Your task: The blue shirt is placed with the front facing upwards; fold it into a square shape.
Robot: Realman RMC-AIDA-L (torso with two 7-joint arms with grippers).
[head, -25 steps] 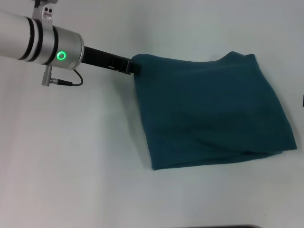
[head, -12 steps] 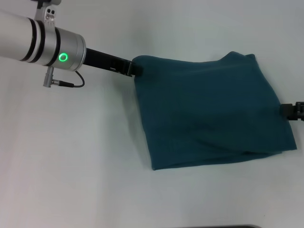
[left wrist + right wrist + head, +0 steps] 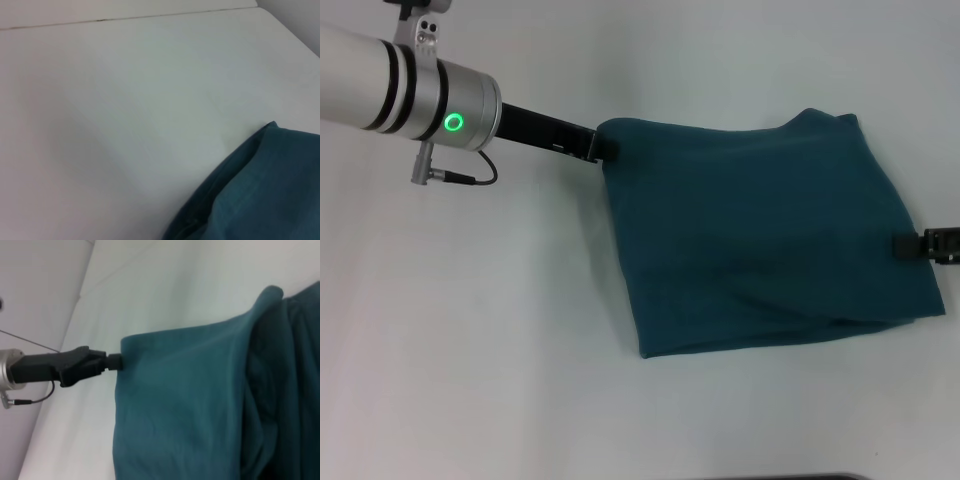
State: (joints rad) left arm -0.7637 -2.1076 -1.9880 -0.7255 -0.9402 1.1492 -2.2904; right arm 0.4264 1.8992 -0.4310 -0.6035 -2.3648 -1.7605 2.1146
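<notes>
A dark teal-blue cotton shirt point(image 3: 760, 235) lies folded into a rough, slightly skewed square on a plain white table point(image 3: 470, 330), right of centre. No lettering shows on the upper layer. The left gripper point(image 3: 601, 146), black and slim on a silver arm, touches the shirt's far left corner; whether its fingers pinch the cloth cannot be told. The right gripper point(image 3: 910, 245) pokes in at the shirt's right edge, touching or just beside it; its grip is also unclear. The near edge shows loose layers. To finish well, I judge each corner should be let go gently, without dragging layers, then edges squared
</notes>
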